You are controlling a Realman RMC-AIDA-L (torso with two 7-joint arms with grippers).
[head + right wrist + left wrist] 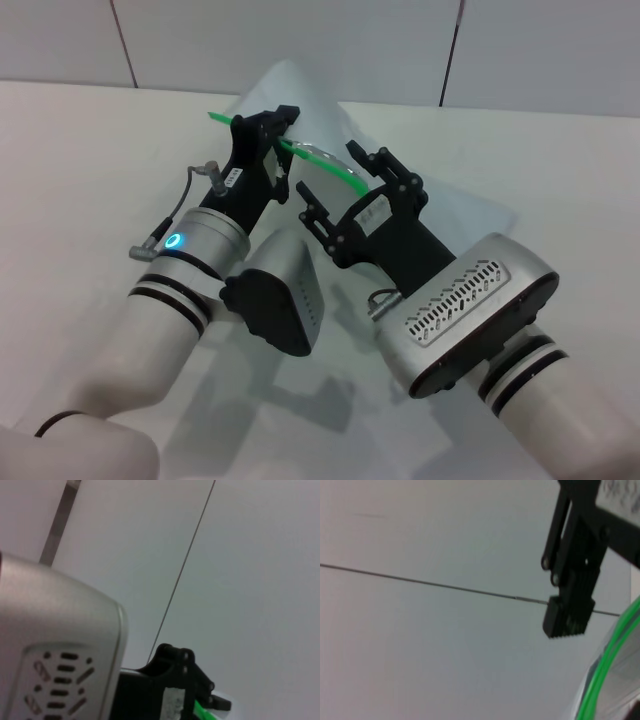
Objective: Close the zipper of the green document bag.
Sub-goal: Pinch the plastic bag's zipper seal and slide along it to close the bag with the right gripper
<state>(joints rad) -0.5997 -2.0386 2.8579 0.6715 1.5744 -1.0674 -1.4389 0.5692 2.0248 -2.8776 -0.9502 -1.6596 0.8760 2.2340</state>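
1. zipper [318, 153]: thin bright green strip along the raised edge of the green document bag [300, 95], lifted off the table, bowing between the two grippers; slider tab not made out
2. green document bag: pale translucent pouch, upper part held up in the air behind the zipper, lower part trailing onto the white table [80, 170] past the right arm
3. left gripper [268, 125]: at the zipper's far-left stretch, black fingers narrow and clamped on the green strip; a short green end pokes out beyond it
4. right gripper [340, 195]: just right of the left gripper along the zipper, fingers spread wide; upper finger is at the zipper's curved end, lower finger hangs below it; contact with the strip cannot tell
5. left wrist view: green zipper curve [605, 665] at the corner, the right arm's finger [570, 615] close beside it
6. wall [300, 40]: grey panels behind the bag
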